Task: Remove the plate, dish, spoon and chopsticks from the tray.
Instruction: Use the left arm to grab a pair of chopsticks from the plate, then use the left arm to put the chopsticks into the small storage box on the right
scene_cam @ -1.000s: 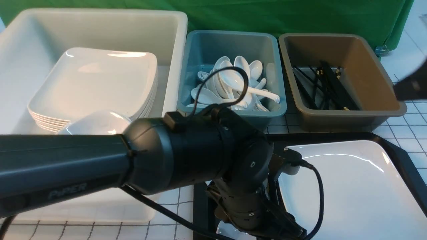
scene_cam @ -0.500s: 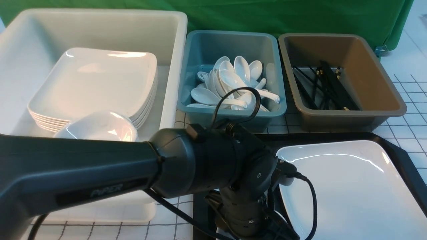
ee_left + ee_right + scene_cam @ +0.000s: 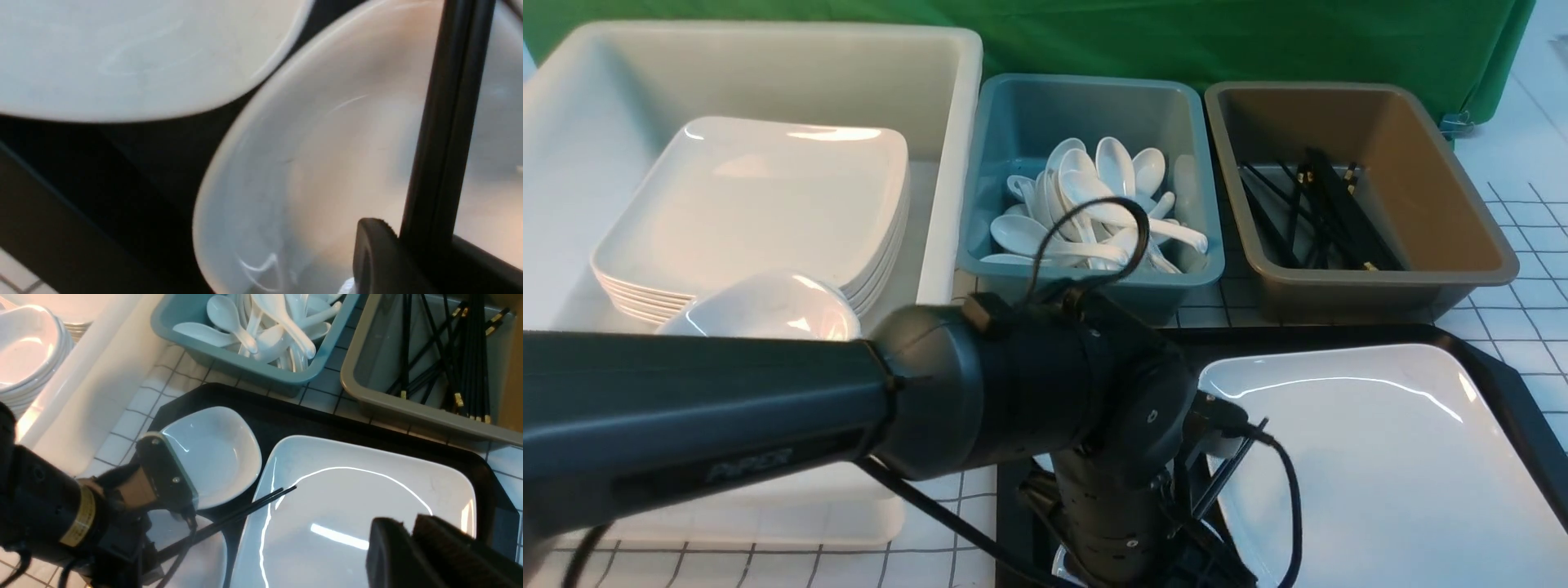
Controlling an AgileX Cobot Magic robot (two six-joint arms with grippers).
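Observation:
The black tray [image 3: 327, 420] holds the large white plate [image 3: 351, 506] and a small white dish [image 3: 216, 453]. My left gripper [image 3: 416, 237] is shut on the black chopsticks [image 3: 445, 122], over a second small dish [image 3: 327, 163]. In the right wrist view the chopsticks [image 3: 249, 508] slant from that gripper up over the plate's edge. In the front view their tips [image 3: 1235, 457] poke out beside my left wrist [image 3: 1127, 425]. My right gripper [image 3: 408, 533] hovers off to the side, its fingers close together with nothing between them. No spoon shows on the tray.
Behind the tray stand a blue bin [image 3: 1086, 106] of white spoons and a brown bin [image 3: 1356, 114] of black chopsticks. A large white tub [image 3: 947, 163] at the left holds stacked plates and small dishes. My left arm hides the tray's left part in the front view.
My left gripper has shut on the chopsticks, and they now tilt up off the tray. The right arm, blurred at the right edge a second ago, has left the front view.

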